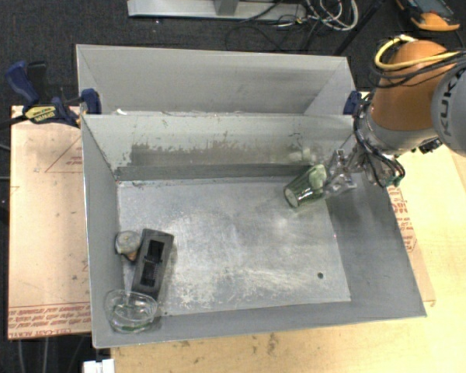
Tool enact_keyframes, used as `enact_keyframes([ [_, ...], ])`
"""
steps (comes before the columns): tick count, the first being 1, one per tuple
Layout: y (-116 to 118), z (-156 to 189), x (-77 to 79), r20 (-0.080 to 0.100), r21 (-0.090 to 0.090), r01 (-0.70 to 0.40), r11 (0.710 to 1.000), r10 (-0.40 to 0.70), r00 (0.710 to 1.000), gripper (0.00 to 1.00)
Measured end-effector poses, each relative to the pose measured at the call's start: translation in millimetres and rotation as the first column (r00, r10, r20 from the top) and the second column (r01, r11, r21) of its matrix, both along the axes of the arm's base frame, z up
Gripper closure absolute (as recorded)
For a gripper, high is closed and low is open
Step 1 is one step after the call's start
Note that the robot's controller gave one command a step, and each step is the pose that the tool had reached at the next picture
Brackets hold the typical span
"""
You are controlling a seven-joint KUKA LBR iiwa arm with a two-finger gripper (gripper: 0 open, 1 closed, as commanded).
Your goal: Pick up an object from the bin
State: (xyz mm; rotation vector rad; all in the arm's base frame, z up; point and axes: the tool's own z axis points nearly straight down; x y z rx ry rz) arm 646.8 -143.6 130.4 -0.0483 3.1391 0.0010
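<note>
My gripper (335, 179) hangs at the bin's right side, near the back right corner of the floor. A small greenish clear jar (304, 188) lies tilted just left of it, and its upper end sits between my fingertips, so the gripper is shut on it. The rest of the jar sticks out down and to the left over the bin floor.
At the front left of the bin lie a black tape dispenser (152, 262), a small grey-brown stone (126, 243) touching its left side, and a clear glass dish (132, 310) in the corner. The arm with its orange cover reaches in over the right wall.
</note>
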Motion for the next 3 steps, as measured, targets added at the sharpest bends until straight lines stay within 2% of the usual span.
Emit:
enact_keyframes([
  [1, 0, 0, 0.0, 0.0, 0.0, 0.0, 1.0, 0.0, 1.0, 1.0],
  [2, 29, 11, -0.1, 0.001, 0.002, 0.124, 0.992, -0.124, 0.992, 0.0],
  [3, 28, 10, -0.2, 0.002, 0.001, 0.124, 0.992, -0.124, 0.992, 0.0],
])
